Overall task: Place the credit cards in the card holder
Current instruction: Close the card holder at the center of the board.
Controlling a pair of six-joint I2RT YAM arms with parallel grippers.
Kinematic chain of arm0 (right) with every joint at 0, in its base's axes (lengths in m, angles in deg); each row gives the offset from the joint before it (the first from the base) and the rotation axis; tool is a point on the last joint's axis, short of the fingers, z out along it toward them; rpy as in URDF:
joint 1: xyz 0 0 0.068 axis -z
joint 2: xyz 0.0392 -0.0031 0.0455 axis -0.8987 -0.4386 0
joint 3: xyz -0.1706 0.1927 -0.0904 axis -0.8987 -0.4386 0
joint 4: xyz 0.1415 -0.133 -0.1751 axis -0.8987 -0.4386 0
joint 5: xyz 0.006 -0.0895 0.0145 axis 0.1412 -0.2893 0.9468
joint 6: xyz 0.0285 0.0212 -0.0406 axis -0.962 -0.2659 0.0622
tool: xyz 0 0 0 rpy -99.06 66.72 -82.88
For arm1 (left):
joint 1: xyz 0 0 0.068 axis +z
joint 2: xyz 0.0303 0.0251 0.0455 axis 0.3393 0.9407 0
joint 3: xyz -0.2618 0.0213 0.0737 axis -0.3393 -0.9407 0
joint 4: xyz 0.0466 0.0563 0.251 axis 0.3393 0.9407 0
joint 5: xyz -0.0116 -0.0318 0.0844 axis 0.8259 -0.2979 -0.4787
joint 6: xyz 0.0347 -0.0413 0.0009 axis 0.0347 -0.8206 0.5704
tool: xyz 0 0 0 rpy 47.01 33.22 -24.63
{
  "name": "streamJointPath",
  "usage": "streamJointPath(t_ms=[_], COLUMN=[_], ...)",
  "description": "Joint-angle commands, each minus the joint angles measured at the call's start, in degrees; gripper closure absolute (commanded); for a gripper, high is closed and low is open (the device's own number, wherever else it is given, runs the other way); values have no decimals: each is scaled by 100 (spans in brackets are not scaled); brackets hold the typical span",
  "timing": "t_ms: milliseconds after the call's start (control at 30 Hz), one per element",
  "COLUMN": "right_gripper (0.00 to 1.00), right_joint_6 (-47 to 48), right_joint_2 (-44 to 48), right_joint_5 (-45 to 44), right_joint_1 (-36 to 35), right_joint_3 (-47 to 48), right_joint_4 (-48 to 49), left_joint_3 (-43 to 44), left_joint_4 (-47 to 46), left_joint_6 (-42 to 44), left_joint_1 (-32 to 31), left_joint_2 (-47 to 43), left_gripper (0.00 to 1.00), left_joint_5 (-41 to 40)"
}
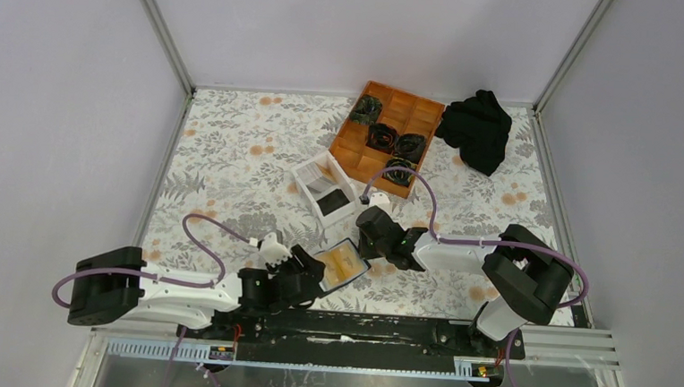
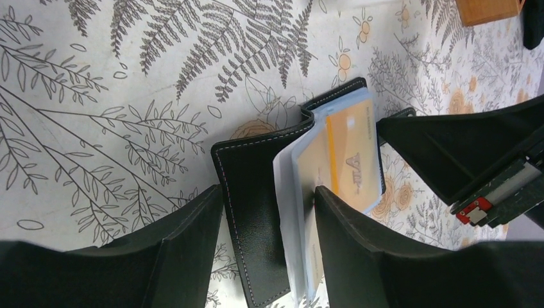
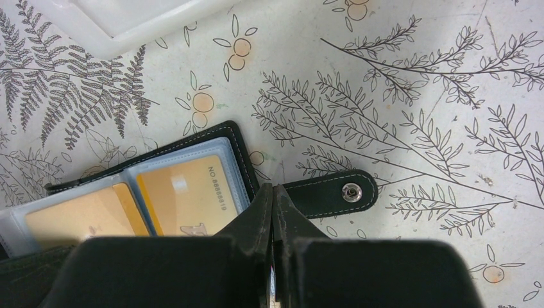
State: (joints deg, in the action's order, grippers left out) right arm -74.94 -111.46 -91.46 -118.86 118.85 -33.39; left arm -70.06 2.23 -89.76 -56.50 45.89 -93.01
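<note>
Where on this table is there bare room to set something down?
Widest bare patch: the far-left table, bordered by the left wall, the tray and the white box. A smaller one lies between the black cloth and the right arm. Crowded: near centre, where the left gripper and right gripper meet at the card holder, close by the box.
</note>
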Motion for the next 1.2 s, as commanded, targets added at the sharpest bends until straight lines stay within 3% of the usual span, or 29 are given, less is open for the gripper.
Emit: streamJointPath(t_ms=[0, 467, 1167], right_gripper=[100, 100, 100], right_joint_6=[-46, -61, -55], right_joint_2=[-199, -212, -190], right_joint_5=[-21, -3, -62], right_joint_1=[-80, -85, -85], right_joint_3=[-83, -113, -156], right_joint_4=[-58, -19, -9], left_joint_3=[226, 747, 1068], left_joint_4=[104, 189, 1048], left_joint_6=[40, 65, -273], left_joint_1=[-125, -268, -663], left_joint_2=[-7, 49, -6], left_gripper=[39, 39, 39], left_joint_5=[38, -602, -535])
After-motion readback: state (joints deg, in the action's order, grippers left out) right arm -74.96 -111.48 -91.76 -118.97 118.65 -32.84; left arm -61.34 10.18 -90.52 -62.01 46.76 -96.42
